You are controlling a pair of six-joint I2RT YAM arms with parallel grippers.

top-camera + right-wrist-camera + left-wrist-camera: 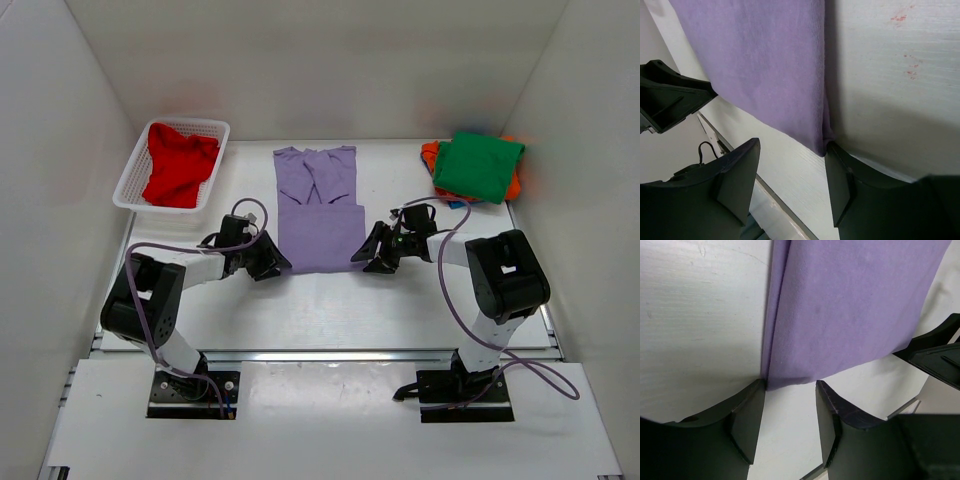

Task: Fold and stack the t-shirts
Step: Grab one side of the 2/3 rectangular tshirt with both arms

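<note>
Black fingers fill the bottom of both wrist views, spread wide with nothing between them. The left gripper [790, 390] and right gripper [792, 147] each sit low on the table [400, 300], the first at the near left corner of the lavender t-shirt [318, 215], the second at its near right corner. Each corner tip lies right at the gap between the fingertips, against one finger. They look placed to pinch both near corners at once and carry the near edge toward the far one.

That shirt lies flat mid-table as a narrow strip, its sleeves turned in over the body at the far end, so I judge the side folds and a first crosswise fold done and another crosswise fold next. A shallow pinch could catch only the top layer and let the fold open.

To the far right a green t-shirt [478, 165] tops a folded stack, with an orange one [430, 152] showing beneath it. To the far left a red t-shirt [180, 165] lies crumpled in the white basket [135, 175], not yet folded
</note>
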